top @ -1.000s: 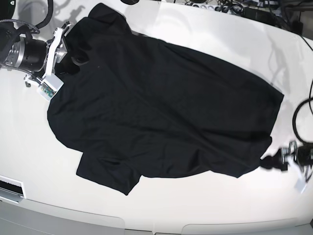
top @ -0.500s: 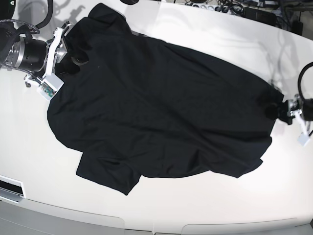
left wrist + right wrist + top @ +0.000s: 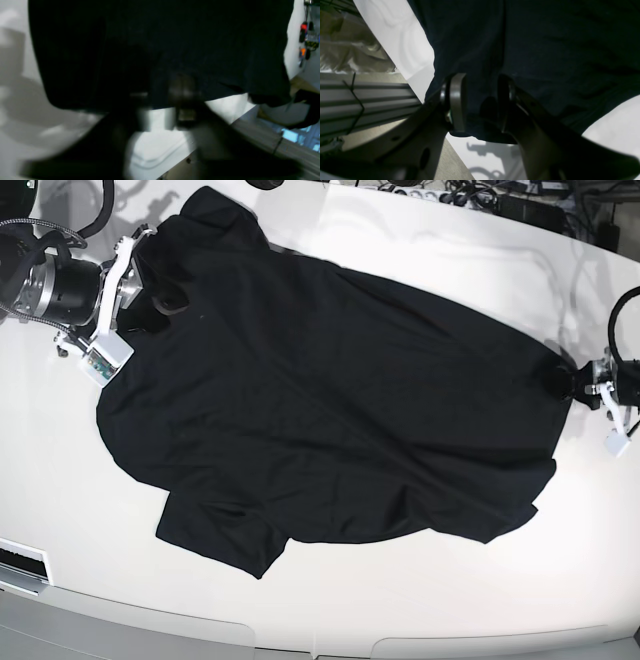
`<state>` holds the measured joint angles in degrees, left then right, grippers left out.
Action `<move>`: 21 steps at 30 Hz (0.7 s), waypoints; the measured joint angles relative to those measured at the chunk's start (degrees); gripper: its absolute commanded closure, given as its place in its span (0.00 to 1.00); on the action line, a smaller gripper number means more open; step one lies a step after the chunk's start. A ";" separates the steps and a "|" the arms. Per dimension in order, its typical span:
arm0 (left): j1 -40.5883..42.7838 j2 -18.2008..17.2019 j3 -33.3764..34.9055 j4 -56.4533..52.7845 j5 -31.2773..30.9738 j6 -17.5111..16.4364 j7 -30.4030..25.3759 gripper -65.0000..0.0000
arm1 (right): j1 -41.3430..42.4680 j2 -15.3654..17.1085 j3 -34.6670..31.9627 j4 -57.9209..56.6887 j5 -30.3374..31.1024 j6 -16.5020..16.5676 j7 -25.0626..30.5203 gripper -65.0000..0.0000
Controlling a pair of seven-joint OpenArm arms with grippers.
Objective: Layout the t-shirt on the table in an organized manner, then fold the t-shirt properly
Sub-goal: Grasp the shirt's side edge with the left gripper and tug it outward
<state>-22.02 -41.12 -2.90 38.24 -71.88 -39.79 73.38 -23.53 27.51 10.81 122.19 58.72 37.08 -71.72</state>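
The black t-shirt (image 3: 330,400) lies spread across the white table (image 3: 400,610), collar end at the left and hem at the right. My right gripper (image 3: 160,292) is at the shirt's upper left shoulder. In the right wrist view its fingers (image 3: 456,100) are part open above the t-shirt (image 3: 557,50), with nothing held. My left gripper (image 3: 553,378) sits at the hem's far right corner. The left wrist view is blurred: the left gripper (image 3: 162,110) is at the edge of the t-shirt (image 3: 160,37), still closing.
Cables and a power strip (image 3: 440,192) line the table's back edge. A white tag-like piece (image 3: 20,565) sits at the front left edge. The curved front edge (image 3: 300,645) runs along the bottom. Beyond the hem, the floor and coloured gear (image 3: 303,27) show.
My left arm travelled from the hem's lower right corner up to its upper right corner, and its jaws are still closing there. My right arm shifted slightly to the right.
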 measured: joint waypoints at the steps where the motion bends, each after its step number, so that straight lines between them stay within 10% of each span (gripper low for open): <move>1: -0.04 -0.02 -0.02 0.02 -0.11 0.09 -0.13 1.00 | 0.04 0.00 0.00 0.00 0.00 0.00 0.00 0.65; 15: 0.42 -2.67 0.22 0.35 -11.91 0.07 4.07 1.00 | 1.36 -4.52 2.62 0.00 -0.04 -1.46 0.61 0.65; 19: 0.26 -2.89 0.20 0.37 -4.90 0.15 -4.48 0.54 | 1.33 -6.03 2.80 0.00 -0.24 -1.42 0.59 0.65; 21: 0.26 -2.34 0.20 0.37 -0.87 0.20 -6.67 0.47 | 1.33 -6.58 2.80 0.00 -0.22 -1.42 0.59 0.65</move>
<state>-21.76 -43.46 -2.70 38.61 -72.75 -39.59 66.72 -22.20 20.93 13.61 122.19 58.50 35.66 -71.13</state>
